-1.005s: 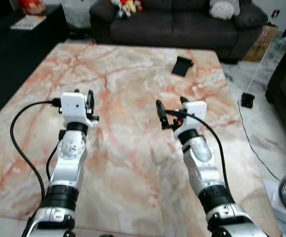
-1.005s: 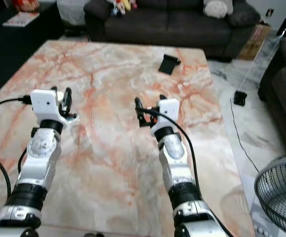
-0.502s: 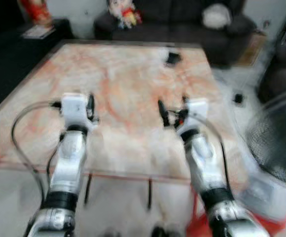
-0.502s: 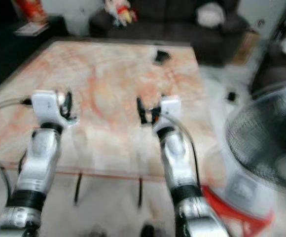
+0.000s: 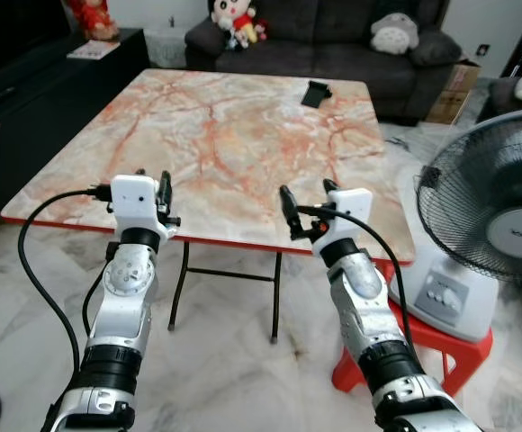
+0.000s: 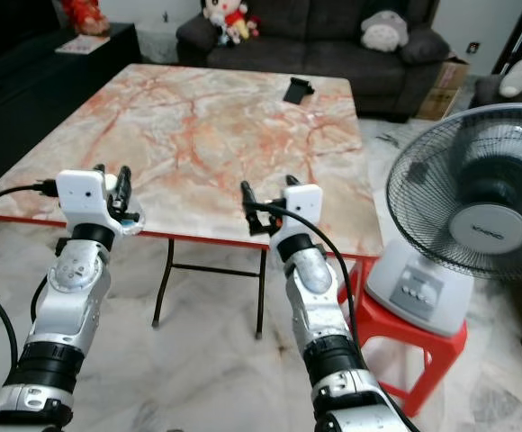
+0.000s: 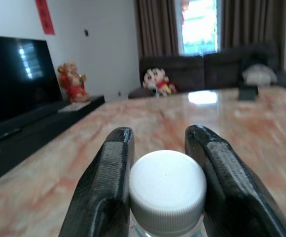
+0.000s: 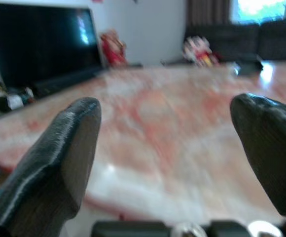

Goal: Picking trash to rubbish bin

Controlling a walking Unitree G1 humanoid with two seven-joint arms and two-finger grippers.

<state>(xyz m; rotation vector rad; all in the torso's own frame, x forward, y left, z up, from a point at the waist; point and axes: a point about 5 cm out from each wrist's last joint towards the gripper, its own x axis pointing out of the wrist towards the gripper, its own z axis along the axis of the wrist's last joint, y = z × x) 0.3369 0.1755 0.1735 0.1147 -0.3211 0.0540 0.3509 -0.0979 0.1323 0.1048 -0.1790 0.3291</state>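
Note:
My left gripper is held up in front of the table's near edge, shut on a clear plastic bottle. In the left wrist view the bottle's white cap sits tight between the two black fingers. My right gripper is raised at the same height near the table's front edge. It is open with nothing between its fingertips, and in the right wrist view the gap between them is wide.
A marble folding table stands ahead with a small black object at its far side. A standing fan sits on a red stool to the right. A dark sofa is behind, and a low black cabinet at left.
The whole view has pulled back and up: the table top that was right under my arms now lies ahead, with floor, fan and stool in sight. Both arms keep their pose.

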